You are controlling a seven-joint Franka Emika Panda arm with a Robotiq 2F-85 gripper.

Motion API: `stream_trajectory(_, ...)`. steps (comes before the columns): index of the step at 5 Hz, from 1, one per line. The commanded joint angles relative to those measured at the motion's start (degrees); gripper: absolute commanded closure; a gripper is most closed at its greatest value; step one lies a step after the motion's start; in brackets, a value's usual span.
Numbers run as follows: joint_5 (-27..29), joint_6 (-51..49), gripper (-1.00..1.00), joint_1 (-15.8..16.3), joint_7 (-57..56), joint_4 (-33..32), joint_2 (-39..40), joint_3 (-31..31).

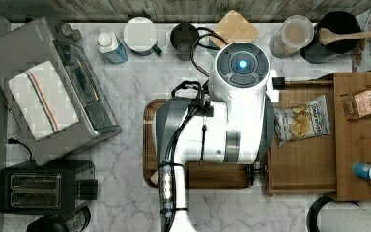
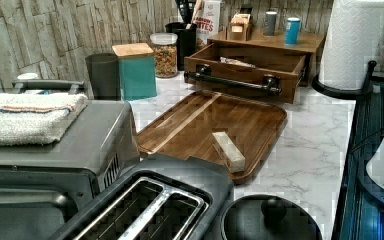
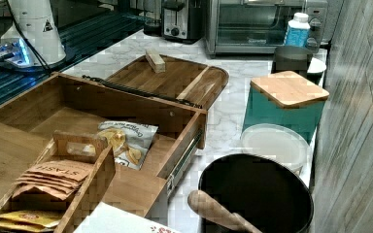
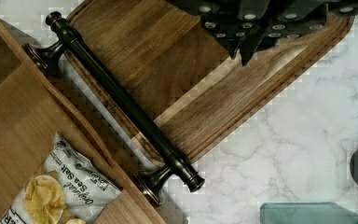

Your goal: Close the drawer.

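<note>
The jaws stand narrow; the drawer is pulled out, a chip bag lying inside

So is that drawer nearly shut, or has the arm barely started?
Barely started, it seems. The drawer stands pulled well out, with the chip bag lying open to view inside. In the wrist view the pincer hovers over the cutting board, apart from the black handle. Reaching the drawer front and pushing it in are left.
</note>
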Motion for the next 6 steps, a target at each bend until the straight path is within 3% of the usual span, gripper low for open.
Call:
stream_trajectory(1,-0.2,0.0,1.00,-0.3,0.0,0.0,0.0,-0.1)
stream_trajectory(2,4.1,1.8,1.00,-0.7,-9.7,-2.9,-0.7,0.2)
stream_trajectory(3,0.2,9.9,1.00,0.7,-20.0,-10.5,-3.7,1.7)
stream_trajectory(4,0.7,15.3,1.00,1.0,-29.4,-15.4,-3.7,1.7)
stream_trajectory(6,-5.3,19.5,1.00,2.8,-33.4,-20.3,-0.2,2.1)
